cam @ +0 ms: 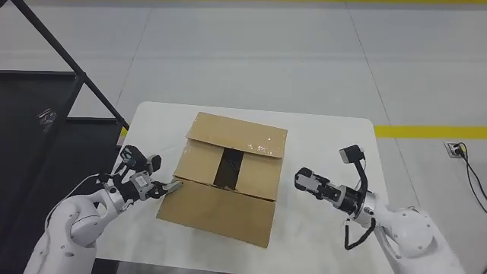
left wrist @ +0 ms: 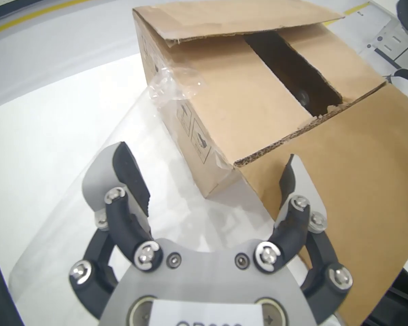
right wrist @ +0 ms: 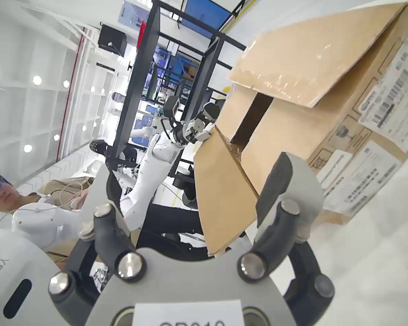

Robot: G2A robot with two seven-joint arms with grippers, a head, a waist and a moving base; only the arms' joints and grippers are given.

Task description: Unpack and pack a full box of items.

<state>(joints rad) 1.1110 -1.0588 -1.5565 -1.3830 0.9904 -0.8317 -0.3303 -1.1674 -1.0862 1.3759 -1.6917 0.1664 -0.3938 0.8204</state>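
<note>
Box (cam: pixel 242 143) work starts at your left gripper (left wrist: pixel 207 159). Its fingers are spread wide and hold nothing, right at the left corner of the front flap (cam: pixel 217 215), which is folded out toward you. Your right gripper (cam: pixel 299 177), likewise spread and empty, sits just beside the box's right end. The box stands mid-table (cam: pixel 327 133) between both arms, long axis left to right, so your left arm looks nearer that flap.

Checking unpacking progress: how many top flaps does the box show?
4. Far outer flap, half-raised; near outer flap, folded out toward the robot; left-side inner flap and right-side inner flap, lying flat with a dark gap between. None seems hidden.
</note>
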